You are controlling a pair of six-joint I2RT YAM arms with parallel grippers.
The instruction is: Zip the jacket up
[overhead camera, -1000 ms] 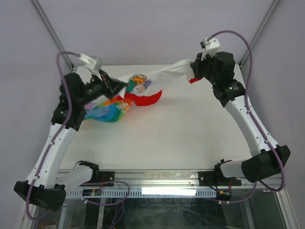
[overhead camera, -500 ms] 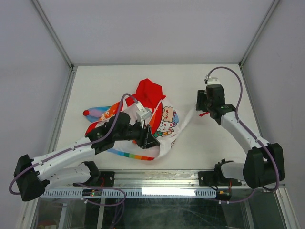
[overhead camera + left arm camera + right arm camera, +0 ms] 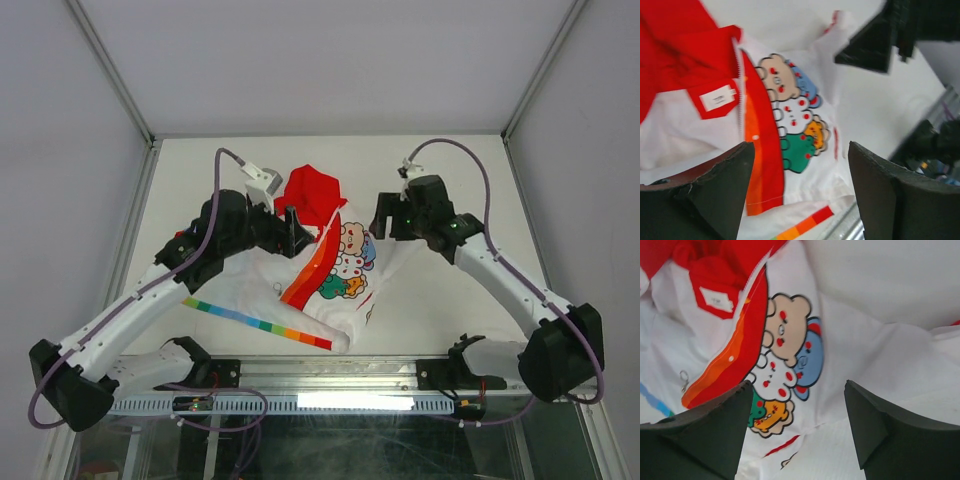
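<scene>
The jacket (image 3: 330, 275) lies open and crumpled on the white table, its red hood (image 3: 310, 192) toward the back and its rainbow-striped hem (image 3: 258, 324) toward the front. Cartoon prints (image 3: 790, 115) and the red-and-orange front edge with white zip teeth (image 3: 739, 85) show in the left wrist view. My left gripper (image 3: 294, 230) (image 3: 800, 192) hovers open over the jacket's left half, holding nothing. My right gripper (image 3: 383, 215) (image 3: 797, 427) is open just above the right side, over the cartoon prints (image 3: 785, 340). A small metal zip pull (image 3: 684, 377) lies on the white lining.
A metal rail (image 3: 330, 373) runs along the table's near edge by the arm bases. Grey enclosure walls and frame posts (image 3: 108, 72) surround the table (image 3: 450, 165). The right gripper's dark body (image 3: 875, 42) shows in the left wrist view.
Both grippers have let go and opened. The jacket, earlier stretched in the air between them at the back, now lies on the table with both arms drawn in over it.
</scene>
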